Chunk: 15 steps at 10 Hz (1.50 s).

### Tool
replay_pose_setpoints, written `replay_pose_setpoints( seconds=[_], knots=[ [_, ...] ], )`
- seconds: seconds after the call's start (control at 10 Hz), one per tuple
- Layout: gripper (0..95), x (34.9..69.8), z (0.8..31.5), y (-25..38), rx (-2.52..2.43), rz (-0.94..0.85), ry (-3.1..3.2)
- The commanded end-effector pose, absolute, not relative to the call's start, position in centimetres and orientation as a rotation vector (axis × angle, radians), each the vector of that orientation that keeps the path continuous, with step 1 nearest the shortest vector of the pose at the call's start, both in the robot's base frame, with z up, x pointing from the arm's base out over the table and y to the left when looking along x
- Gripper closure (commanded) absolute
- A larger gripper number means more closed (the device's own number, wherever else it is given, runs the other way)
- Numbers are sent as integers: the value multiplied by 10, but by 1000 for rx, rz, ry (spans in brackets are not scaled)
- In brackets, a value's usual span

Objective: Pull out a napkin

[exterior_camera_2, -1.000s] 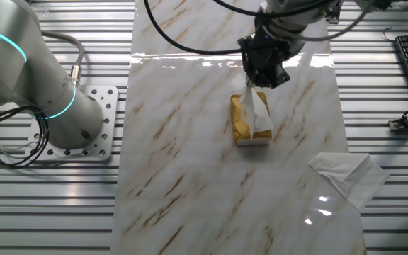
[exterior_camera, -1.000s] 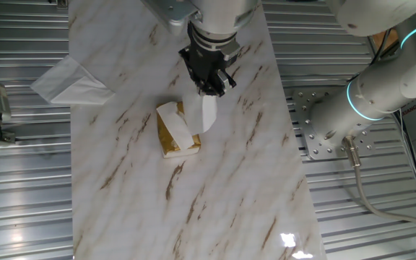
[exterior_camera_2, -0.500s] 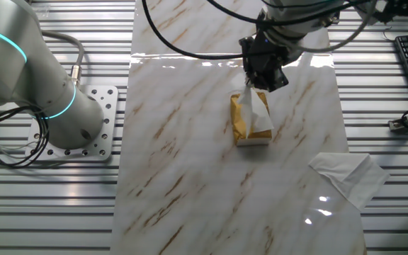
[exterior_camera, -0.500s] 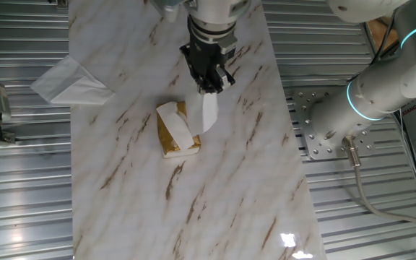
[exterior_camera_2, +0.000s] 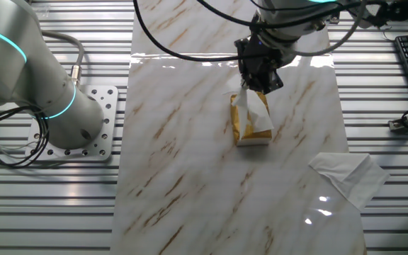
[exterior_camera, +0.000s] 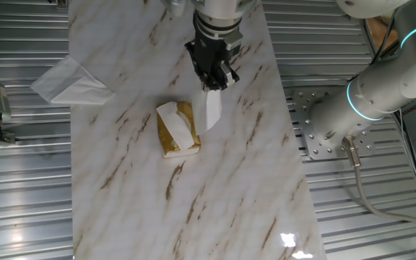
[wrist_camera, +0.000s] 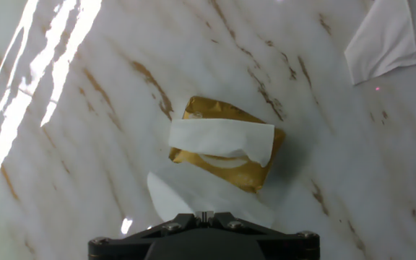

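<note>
My gripper [exterior_camera: 211, 85] hangs above the marble table beside the yellow-gold packet [exterior_camera: 176, 130]. It is shut on the top of a thin white napkin [exterior_camera: 212, 110] that hangs down from the fingertips, clear of the packet. In the other fixed view the gripper [exterior_camera_2: 250, 86] holds the napkin [exterior_camera_2: 242, 101] over the packet's [exterior_camera_2: 250, 122] far end. In the hand view the napkin [wrist_camera: 193, 193] spreads below the gripper [wrist_camera: 205, 215], in front of the packet [wrist_camera: 226, 143]. Another white tissue [wrist_camera: 221, 139] lies across the packet's opening.
A larger white paper with a pointed fold [exterior_camera: 67, 81] lies at the table's edge; it also shows in the other fixed view [exterior_camera_2: 348, 177] and the hand view [wrist_camera: 396, 36]. Metal slats surround the table. The arm's base [exterior_camera: 345, 115] stands to the side.
The gripper has shifted slightly away from the packet, taking the napkin with it. The napkin still hangs free of the packet.
</note>
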<state>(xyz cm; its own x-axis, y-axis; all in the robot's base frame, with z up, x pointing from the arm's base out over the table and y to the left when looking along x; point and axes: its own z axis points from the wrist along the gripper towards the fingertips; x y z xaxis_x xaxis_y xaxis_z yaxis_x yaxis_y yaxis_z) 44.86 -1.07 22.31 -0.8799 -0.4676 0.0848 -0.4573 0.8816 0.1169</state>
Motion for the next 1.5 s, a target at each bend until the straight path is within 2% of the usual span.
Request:
replay_pose_setpoints(
  seconds=[0.1,1.5],
  knots=[
    [950,448,218,-13,765,-135,-2956],
    [950,462,165,-28,1047,-69,-2977]
  ],
)
